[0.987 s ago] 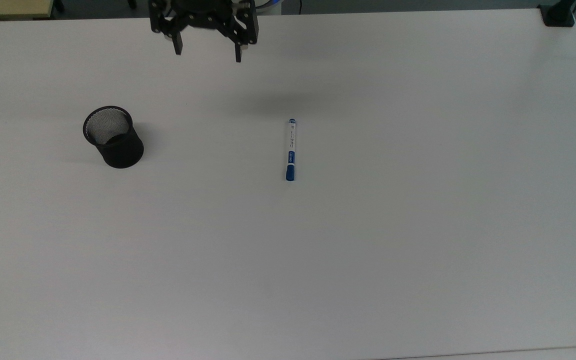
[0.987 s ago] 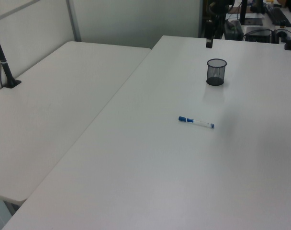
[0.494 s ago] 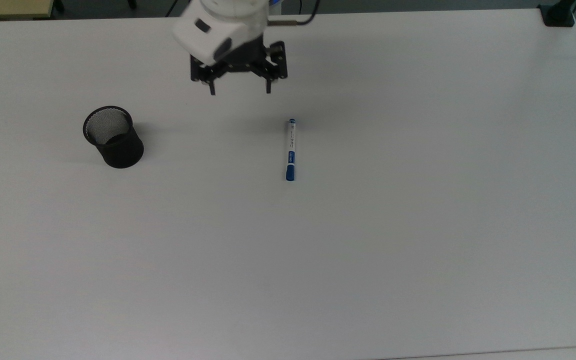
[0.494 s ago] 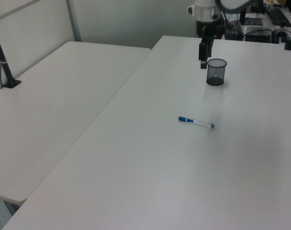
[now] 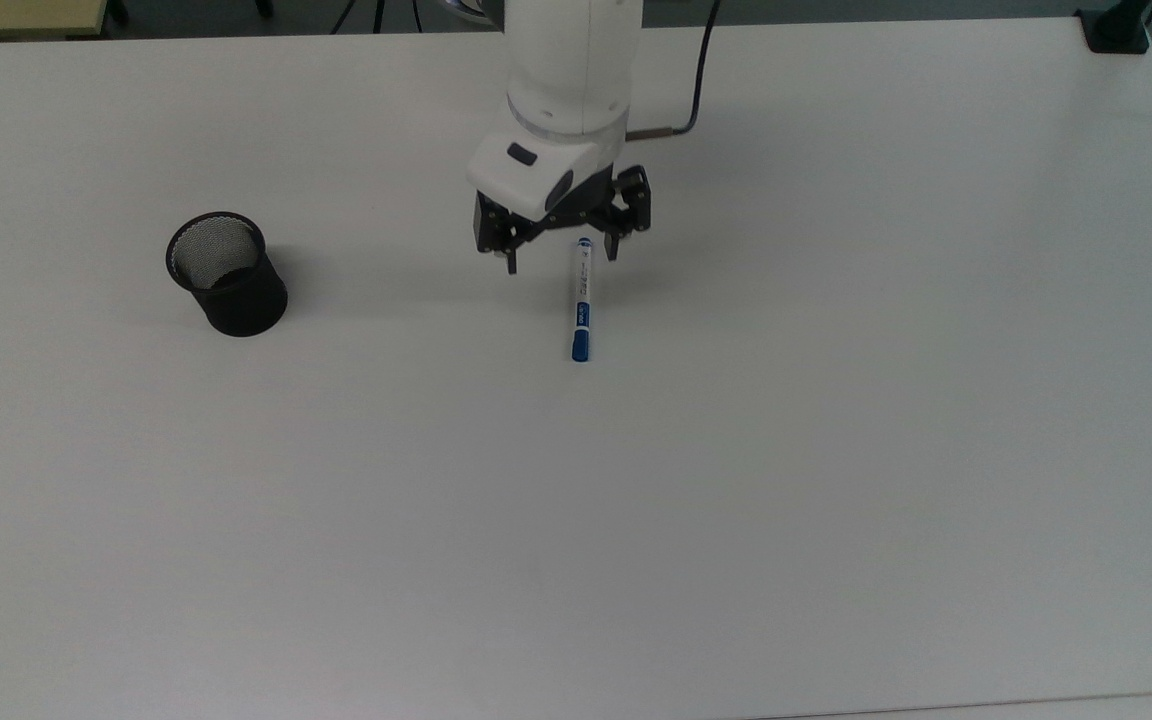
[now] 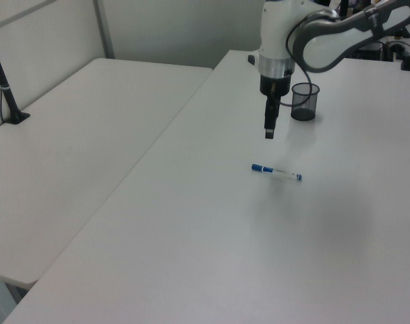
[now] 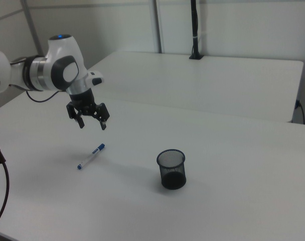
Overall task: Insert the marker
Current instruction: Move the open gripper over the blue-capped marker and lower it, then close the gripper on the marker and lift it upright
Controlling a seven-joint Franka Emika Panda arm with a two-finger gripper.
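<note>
White table (image 5: pixel 836 450): marker (image 5: pixel 581 300) lying flat (untouched), end effector (image 5: pixel 562 258) spread wide above it, w/ mesh cup (image 5: pixel 227 273) apart.

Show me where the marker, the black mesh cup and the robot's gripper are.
marker (image 5: pixel 582 300): top view, on its white barrel by the label.
black mesh cup (image 5: pixel 241 300): top view, on its outer wall.
gripper (image 5: pixel 561 255): top view, midway between its open fingertips.

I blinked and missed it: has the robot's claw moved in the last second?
Yes. In the top view the gripper went from the table's far edge to above the marker.
</note>
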